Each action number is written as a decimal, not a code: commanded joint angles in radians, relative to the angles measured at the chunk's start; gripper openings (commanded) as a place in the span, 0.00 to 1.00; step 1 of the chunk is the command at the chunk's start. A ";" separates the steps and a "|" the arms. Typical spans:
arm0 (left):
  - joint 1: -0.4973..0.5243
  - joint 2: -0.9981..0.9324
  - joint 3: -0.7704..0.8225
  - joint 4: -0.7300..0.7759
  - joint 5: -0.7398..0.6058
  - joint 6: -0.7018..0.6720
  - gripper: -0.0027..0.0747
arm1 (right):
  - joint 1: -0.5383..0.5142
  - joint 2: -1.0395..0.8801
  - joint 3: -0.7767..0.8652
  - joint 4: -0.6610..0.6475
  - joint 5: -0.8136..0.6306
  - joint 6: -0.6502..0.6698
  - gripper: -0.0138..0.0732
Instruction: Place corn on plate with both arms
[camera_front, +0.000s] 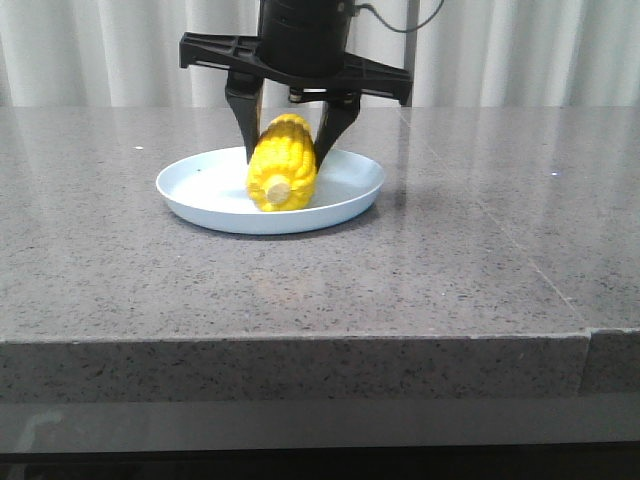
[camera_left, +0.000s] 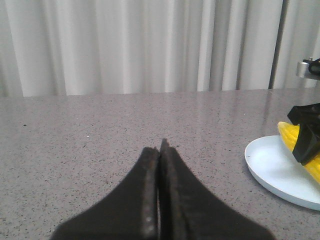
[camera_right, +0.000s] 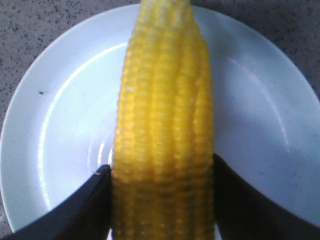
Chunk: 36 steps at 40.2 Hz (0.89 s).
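Observation:
The yellow corn (camera_front: 283, 165) lies over the middle of the pale-blue plate (camera_front: 200, 205), its pale stub end toward the camera and low near the plate's surface. My right gripper (camera_front: 286, 152) comes down from above and is opening around the corn, one finger on each side. In the right wrist view the corn (camera_right: 165, 125) fills the gap in the gripper (camera_right: 162, 172) above the plate (camera_right: 60, 125). My left gripper (camera_left: 161, 145) is shut and empty, high over the bare table to the left of the plate (camera_left: 280, 170). It is out of the front view.
The grey speckled stone table (camera_front: 480, 260) ends in a front edge close to the camera. White curtains (camera_front: 520, 50) hang behind the table. A seam in the tabletop runs along the right side.

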<state>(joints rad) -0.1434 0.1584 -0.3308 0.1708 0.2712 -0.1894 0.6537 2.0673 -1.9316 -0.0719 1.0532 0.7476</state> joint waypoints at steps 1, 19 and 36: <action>-0.007 0.012 -0.027 0.002 -0.072 -0.006 0.01 | -0.002 -0.061 -0.033 -0.002 -0.023 0.002 0.80; -0.007 0.012 -0.027 0.002 -0.072 -0.006 0.01 | -0.169 -0.235 -0.033 0.080 0.110 -0.202 0.67; -0.007 0.012 -0.027 0.002 -0.072 -0.006 0.01 | -0.490 -0.345 -0.005 0.072 0.288 -0.461 0.08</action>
<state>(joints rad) -0.1434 0.1584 -0.3308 0.1708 0.2712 -0.1894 0.2007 1.7973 -1.9268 0.0205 1.2455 0.3358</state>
